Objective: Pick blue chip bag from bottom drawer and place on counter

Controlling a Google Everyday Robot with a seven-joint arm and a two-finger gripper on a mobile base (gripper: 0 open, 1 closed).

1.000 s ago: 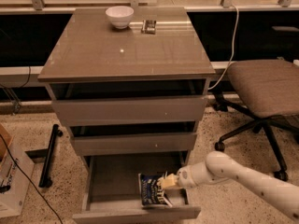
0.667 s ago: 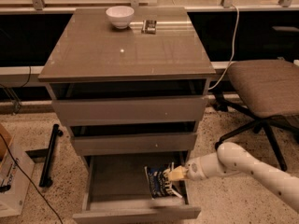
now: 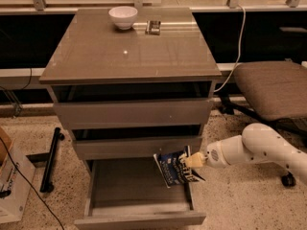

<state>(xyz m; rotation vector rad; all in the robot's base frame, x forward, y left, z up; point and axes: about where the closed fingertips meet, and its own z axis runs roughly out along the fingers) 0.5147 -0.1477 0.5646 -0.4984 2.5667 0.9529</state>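
The blue chip bag (image 3: 175, 169) is dark navy with white lettering. It hangs tilted above the right side of the open bottom drawer (image 3: 139, 198), lifted off its grey floor. My gripper (image 3: 191, 160), at the end of the white arm that comes in from the right, is shut on the bag's upper right edge, just below the middle drawer's front. The counter (image 3: 129, 51) is the glossy grey-brown top of the cabinet, well above the gripper.
A white bowl (image 3: 123, 17) and a small dark metallic object (image 3: 153, 27) stand at the back of the counter. An office chair (image 3: 273, 87) is at the right, close behind the arm. A black bar (image 3: 50, 159) and a cardboard box (image 3: 12, 186) lie at the left.
The gripper has risen and moved right with the bag. The bag has come up off the drawer floor and now hangs near the middle drawer's front.
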